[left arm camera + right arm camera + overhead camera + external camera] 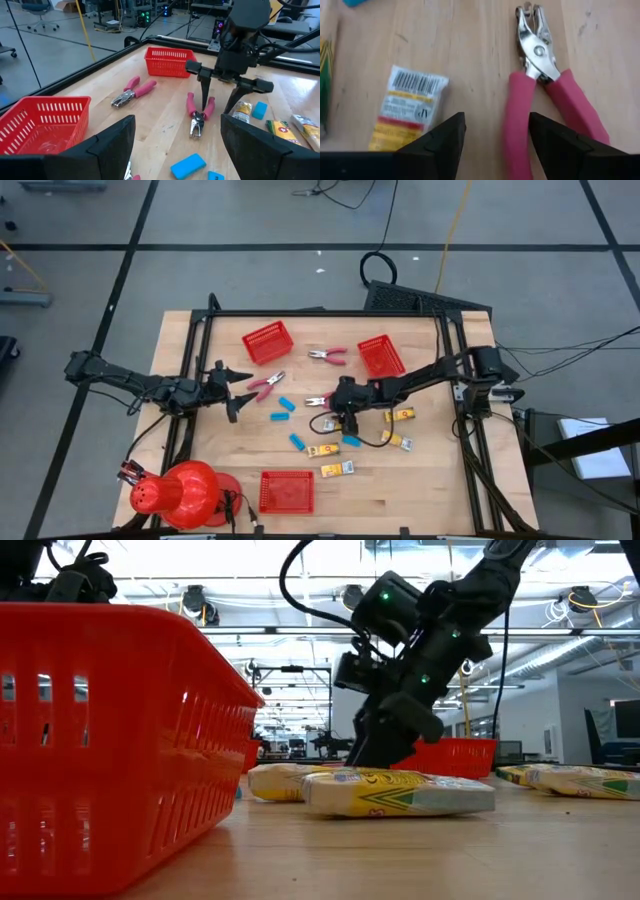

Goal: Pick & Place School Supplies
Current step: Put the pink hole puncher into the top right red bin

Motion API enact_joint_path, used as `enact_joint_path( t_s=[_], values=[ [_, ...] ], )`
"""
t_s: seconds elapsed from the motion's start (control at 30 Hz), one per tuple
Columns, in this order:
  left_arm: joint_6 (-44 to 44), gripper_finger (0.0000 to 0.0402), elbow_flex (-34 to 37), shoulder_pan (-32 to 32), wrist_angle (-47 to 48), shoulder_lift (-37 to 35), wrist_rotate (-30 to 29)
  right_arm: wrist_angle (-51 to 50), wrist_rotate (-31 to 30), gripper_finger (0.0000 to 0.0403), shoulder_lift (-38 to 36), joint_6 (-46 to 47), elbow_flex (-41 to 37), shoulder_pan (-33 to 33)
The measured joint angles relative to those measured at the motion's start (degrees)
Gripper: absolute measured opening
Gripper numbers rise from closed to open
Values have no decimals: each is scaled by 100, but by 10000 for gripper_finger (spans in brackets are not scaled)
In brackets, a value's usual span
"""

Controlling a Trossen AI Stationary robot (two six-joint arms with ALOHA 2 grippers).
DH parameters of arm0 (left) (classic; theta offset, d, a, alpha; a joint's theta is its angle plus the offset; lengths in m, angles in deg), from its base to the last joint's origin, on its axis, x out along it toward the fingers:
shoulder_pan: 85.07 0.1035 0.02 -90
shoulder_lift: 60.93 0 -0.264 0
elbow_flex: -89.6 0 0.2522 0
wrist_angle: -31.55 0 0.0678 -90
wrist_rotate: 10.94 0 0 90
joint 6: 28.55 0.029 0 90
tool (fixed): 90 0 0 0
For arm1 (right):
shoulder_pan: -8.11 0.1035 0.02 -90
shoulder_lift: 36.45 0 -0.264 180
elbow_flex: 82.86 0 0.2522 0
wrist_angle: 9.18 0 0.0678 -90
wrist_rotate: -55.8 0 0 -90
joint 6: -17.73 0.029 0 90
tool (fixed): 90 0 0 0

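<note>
Your right gripper (218, 102) hangs open over the pink-handled metal pliers (540, 95) at mid-table, one finger (436, 145) on bare wood beside them, the other (565, 145) over a handle; a yellow packet (407, 107) lies just beside. Your left gripper (232, 390) waits open nearby.

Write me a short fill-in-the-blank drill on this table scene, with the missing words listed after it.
1. The baskets on the table number ____.
2. The right gripper hangs above a pair of ____-handled pliers.
3. The right gripper's fingers stand ____.
4. The blocks between the two arms are light ____.

Missing words: three; pink; open; blue
</note>
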Motion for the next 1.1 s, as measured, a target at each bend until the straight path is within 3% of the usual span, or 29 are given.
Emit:
enact_joint_path(
  t_s=[0.2,0.43,0.67,0.9,1.1],
  values=[
    [-2,294,0,0,2,-2,-2,185,1,179,70,9,0,0],
    [-5,294,0,0,4,-2,-4,173,-22,36,73,26,-4,6],
    [-15,294,0,0,9,-2,-4,576,-65,36,90,78,-23,73],
    [-19,294,0,0,46,-2,-4,1486,-661,36,95,-124,-28,237],
    [-62,294,0,0,128,-1,-4,1677,-1133,36,-20,-220,-28,234]
  ],
)
